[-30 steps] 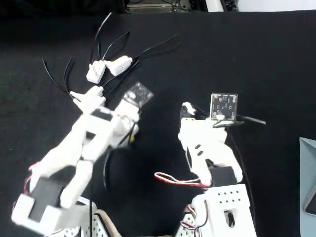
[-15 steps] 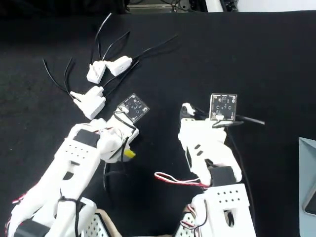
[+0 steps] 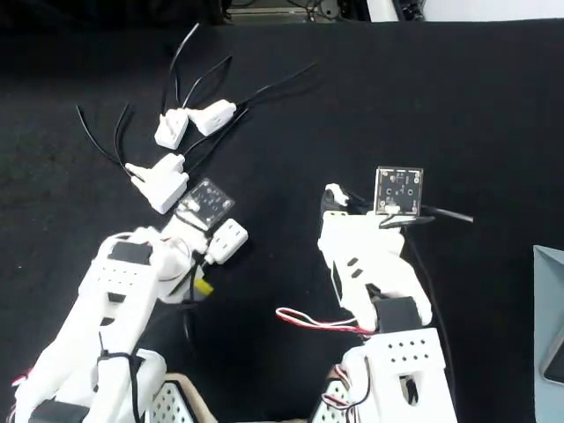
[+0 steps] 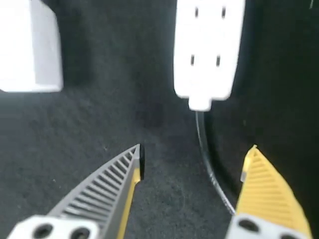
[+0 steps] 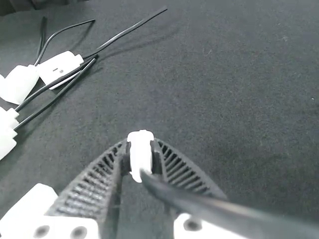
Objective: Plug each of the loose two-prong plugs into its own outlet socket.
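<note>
- Outlets point(image 3: 172, 128), three white ones with black leads, lie on the black surface point(image 3: 476, 106), well apart from the right pincer point(image 3: 335, 197) and to its left.
- Left pincer point(image 4: 196, 151) gapes wide; the white outlet point(image 4: 209, 50) lies just beyond its tips, cable point(image 4: 203, 132) trailing between them.
- Right pincer point(image 5: 141, 146) is clamped on a white plug point(image 5: 140, 160).

Bare black cloth counter point(image 3: 476, 106) is left open from twelve to three o'clock in the high view. At ten o'clock, passage is blocked by three white plastic blocks point(image 3: 160, 183) and their splayed thin black cords point(image 3: 269, 89).
</note>
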Controlling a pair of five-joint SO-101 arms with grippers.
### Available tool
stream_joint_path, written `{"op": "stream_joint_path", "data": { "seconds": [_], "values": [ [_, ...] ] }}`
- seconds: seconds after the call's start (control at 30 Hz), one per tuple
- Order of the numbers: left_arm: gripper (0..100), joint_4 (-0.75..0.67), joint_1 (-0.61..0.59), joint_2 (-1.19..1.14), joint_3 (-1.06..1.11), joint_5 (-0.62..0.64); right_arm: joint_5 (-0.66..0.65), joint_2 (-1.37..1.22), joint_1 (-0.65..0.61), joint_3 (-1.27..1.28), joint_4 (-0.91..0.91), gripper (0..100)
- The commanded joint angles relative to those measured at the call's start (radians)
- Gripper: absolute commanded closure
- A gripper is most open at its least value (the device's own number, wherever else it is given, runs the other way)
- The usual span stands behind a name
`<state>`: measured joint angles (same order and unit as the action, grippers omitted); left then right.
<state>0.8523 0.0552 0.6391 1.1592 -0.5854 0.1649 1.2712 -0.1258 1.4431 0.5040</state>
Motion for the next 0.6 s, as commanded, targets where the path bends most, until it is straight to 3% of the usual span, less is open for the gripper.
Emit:
{"op": "stream_joint_path", "data": {
  "seconds": [0.0, 0.3, 0.47, 0.57],
  "values": [
    [68, -0.063, -0.053, 0.015, 0.042, -0.049, -0.002, 0.007, -0.009, -0.004, -0.02, 98.5],
    [68, -0.083, -0.208, 0.025, 0.008, -0.124, -0.002, 0.007, -0.009, -0.004, -0.02, 98.5],
    [68, 0.068, -0.168, 0.025, -0.081, -0.114, -0.003, 0.007, -0.009, -0.004, -0.02, 98.5],
    [68, 0.186, -0.13, 0.046, -0.151, -0.044, -0.041, 0.007, -0.021, -0.001, -0.02, 98.5]
  ]
}}
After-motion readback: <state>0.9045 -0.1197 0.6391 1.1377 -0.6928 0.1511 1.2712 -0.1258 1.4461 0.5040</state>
